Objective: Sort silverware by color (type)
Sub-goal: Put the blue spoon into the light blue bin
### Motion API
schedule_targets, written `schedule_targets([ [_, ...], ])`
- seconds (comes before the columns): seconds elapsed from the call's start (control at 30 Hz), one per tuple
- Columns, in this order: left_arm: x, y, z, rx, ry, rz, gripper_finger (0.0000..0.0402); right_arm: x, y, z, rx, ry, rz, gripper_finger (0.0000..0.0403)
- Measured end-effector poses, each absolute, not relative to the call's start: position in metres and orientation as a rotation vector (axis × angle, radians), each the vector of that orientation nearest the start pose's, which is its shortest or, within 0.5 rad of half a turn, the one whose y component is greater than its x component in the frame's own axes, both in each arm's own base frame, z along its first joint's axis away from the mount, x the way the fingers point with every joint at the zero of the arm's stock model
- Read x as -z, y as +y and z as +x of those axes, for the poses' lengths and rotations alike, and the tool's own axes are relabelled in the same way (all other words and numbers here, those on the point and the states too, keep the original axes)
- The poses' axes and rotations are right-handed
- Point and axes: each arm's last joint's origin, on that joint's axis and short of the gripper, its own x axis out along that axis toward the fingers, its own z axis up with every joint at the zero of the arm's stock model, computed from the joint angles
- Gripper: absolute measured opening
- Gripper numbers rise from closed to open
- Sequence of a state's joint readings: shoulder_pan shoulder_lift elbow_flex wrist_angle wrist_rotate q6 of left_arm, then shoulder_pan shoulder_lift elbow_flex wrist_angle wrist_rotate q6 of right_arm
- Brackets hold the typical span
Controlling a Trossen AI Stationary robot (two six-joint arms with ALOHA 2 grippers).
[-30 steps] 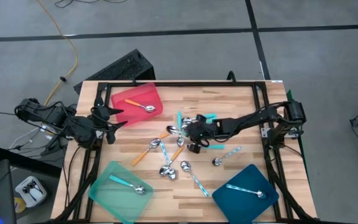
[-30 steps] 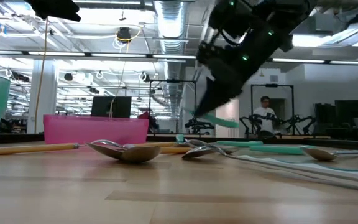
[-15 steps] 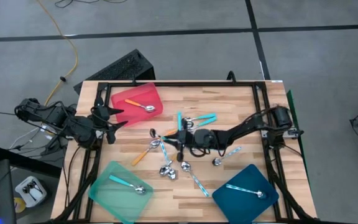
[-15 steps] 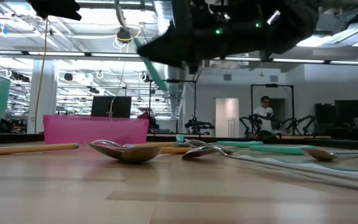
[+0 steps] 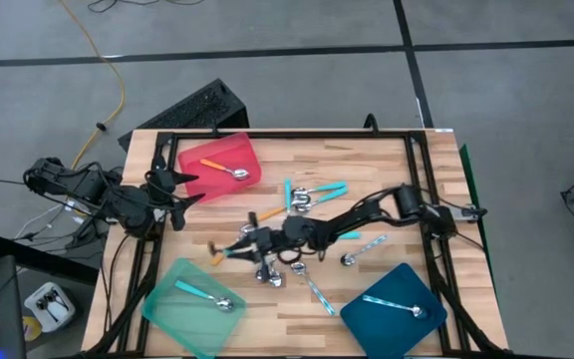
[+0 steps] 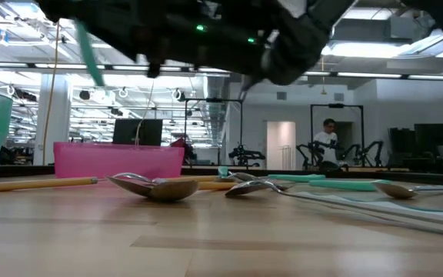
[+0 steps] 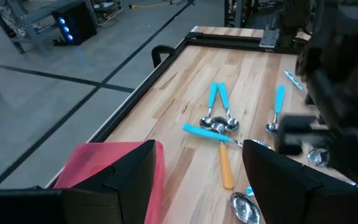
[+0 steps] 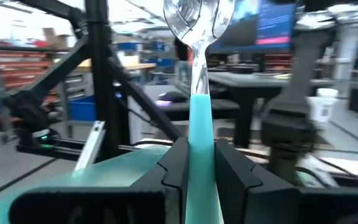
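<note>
Turquoise spoon (image 8: 200, 93) sits pinched upright in the right claw (image 8: 199, 163), above scattered spoons (image 5: 307, 194); left claw (image 7: 191, 177) gapes wide.

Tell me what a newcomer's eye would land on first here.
The right gripper, stretched high across the middle of the wooden table, is shut on a turquoise-handled metal spoon. Under and around it lies a scatter of loose coloured-handled spoons. The red, mint-green and dark-blue trays each hold one spoon.
</note>
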State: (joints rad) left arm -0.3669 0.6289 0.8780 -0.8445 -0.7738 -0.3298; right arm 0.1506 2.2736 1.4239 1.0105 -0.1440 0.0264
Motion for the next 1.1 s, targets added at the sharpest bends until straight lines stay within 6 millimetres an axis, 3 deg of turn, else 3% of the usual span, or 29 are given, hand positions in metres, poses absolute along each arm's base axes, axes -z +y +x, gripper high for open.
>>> schedule_targets([
  [0.27, -0.328, -0.018, 0.103, -0.472, 0.429, 0.000, 0.0226, -0.169, 0.091, 0.538, -0.466, -0.141, 0.050, 0.0078],
  [0.5, -0.328, -0.018, 0.103, -0.475, 0.428, -0.011, 0.0226, -0.154, 0.108, 0.568, -0.602, -0.095, 0.105, 0.0078],
  [0.7, -0.328, -0.018, 0.103, -0.476, 0.427, -0.016, 0.0226, -0.144, 0.114, 0.581, -0.703, -0.070, 0.181, 0.0078],
  [1.1, -0.328, -0.018, 0.103, -0.478, 0.424, -0.026, 0.0226, -0.140, 0.110, 0.583, -0.645, -0.020, 0.235, 0.0078],
])
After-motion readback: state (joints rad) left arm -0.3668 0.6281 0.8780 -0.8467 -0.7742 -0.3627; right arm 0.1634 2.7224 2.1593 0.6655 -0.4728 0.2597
